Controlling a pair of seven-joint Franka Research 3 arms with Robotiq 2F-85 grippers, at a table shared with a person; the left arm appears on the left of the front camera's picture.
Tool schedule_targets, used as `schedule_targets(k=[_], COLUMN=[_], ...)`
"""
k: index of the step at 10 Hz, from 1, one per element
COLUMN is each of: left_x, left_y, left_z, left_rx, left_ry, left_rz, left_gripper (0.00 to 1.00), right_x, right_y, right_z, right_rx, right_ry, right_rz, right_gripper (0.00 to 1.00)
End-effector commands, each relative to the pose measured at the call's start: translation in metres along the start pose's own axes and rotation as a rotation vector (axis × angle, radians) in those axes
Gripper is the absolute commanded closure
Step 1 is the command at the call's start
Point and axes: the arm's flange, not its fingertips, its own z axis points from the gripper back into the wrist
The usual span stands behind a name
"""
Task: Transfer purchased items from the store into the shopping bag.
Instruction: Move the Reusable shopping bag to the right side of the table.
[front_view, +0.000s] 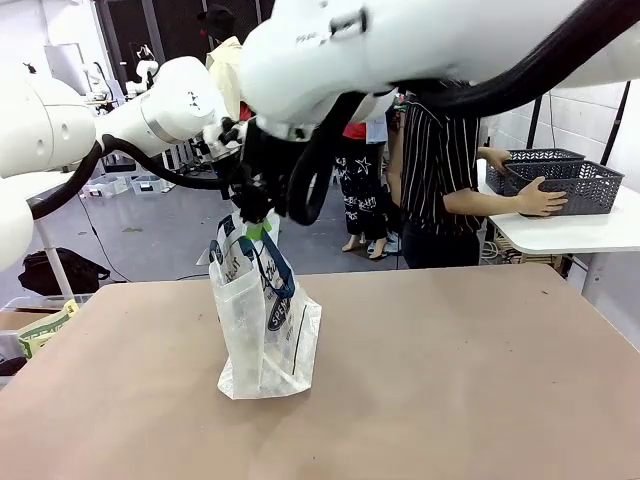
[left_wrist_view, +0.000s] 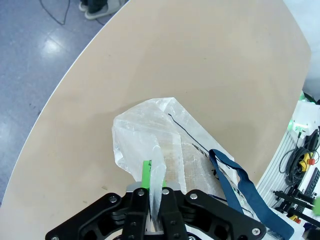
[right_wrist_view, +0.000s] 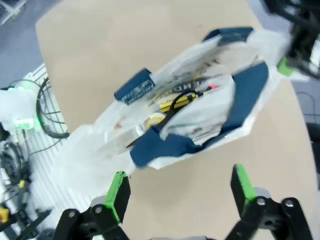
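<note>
The tan worktop (front_view: 450, 380) stretches wide across the front view, bare apart from the shopping bag (front_view: 265, 320), which stands upright on it left of centre, well away from the far edge. The two white arms come together above the bag: the left arm sweeps in from the left and the right arm fills the top of the picture. At the far right a person in a dark striped top stands beside a separate white table, one hand (front_view: 540, 200) laid on the dark grey lattice basket (front_view: 565, 185) resting there, well apart from the bag. The bag is translucent white with dark navy strap handles and dark print on its side; its top edge is drawn upward. The left pincer (left_wrist_view: 155, 192) is pressed together on a fold of the bag's thin plastic at the rim, the film rising between its green pads (left_wrist_view: 146, 172), with one navy handle trailing off beside it. The right pincer (right_wrist_view: 180, 190) hovers over the bag's open mouth with its fingers spread wide and nothing between them. Down through the opening, in the right wrist view, lie the purchased items (right_wrist_view: 172, 107), a yellow and red package among them, details blurred.
</note>
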Motion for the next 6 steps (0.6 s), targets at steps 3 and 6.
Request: schedule_targets(k=[3, 6], left_x=[-0.002, -0.006], left_y=[0.006, 0.003], left_z=[0.008, 0.014], left_rx=[-0.001, 0.009], left_ry=[-0.014, -0.001], left_rz=[-0.039, -0.079], left_gripper=[1.0, 1.0], right_x=[-0.098, -0.2], right_y=[-0.04, -0.101], right_z=[0.047, 0.081], right_rx=[-0.026, -0.05], right_ry=[-0.038, -0.012], right_rz=[-0.256, -0.617], right_gripper=[0.0, 0.0])
